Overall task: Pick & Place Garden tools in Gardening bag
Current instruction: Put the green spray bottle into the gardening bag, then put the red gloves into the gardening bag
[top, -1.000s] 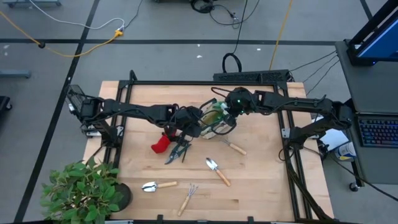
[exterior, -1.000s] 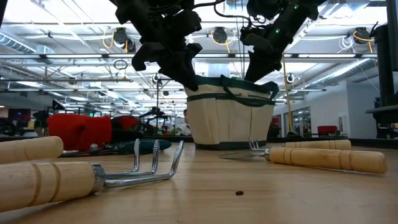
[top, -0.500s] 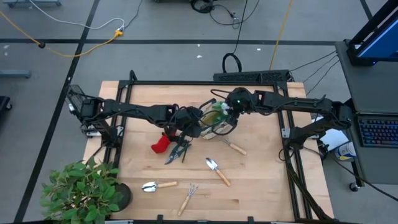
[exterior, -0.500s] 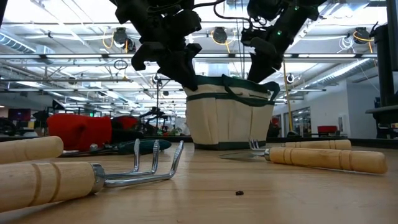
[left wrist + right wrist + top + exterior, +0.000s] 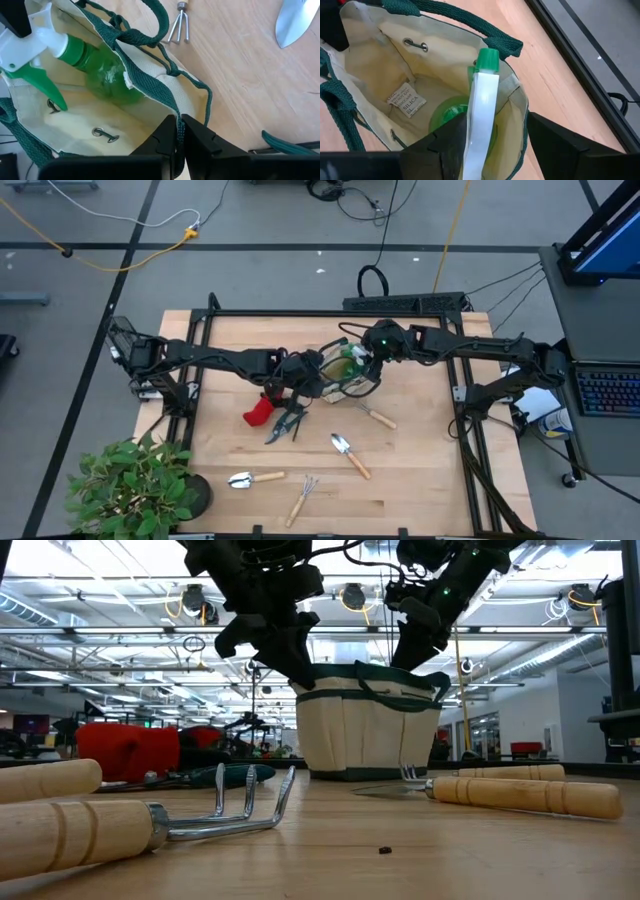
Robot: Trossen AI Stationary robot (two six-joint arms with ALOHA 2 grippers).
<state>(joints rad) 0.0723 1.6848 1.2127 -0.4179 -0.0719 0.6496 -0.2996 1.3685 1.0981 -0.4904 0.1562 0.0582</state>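
the step in hand is lowering the green spray bottle (image 5: 482, 95) into the gardening bag (image 5: 368, 730), which stands upright near the middle of the table (image 5: 420, 470), a little toward its far edge. the right gripper (image 5: 482, 132) hangs over the bag's mouth with its fingers parted around the bottle's white top, and the green body is already down inside the beige lining. the left gripper (image 5: 178, 131) sits at the bag's rim on the side toward the table's left edge, its fingers pinched together on the fabric and dark green trim, it seems, holding the mouth open; the wrist view is too tight to be sure how much cloth it has.

the bottle looks low enough that the right fingers have parted to let it settle, and the next move calls for the arm to rise straight up clear of the loop handles. the left should hold the rim until the right is out.

the rest waits on the table: the red glove (image 5: 257, 411) and pruning shears (image 5: 285, 423) just beside the bag toward the left edge, a trowel (image 5: 350, 454) and another wooden-handled tool (image 5: 372, 415) nearer the front, and a second trowel (image 5: 254, 478) and the rake (image 5: 303, 499) by the front edge.
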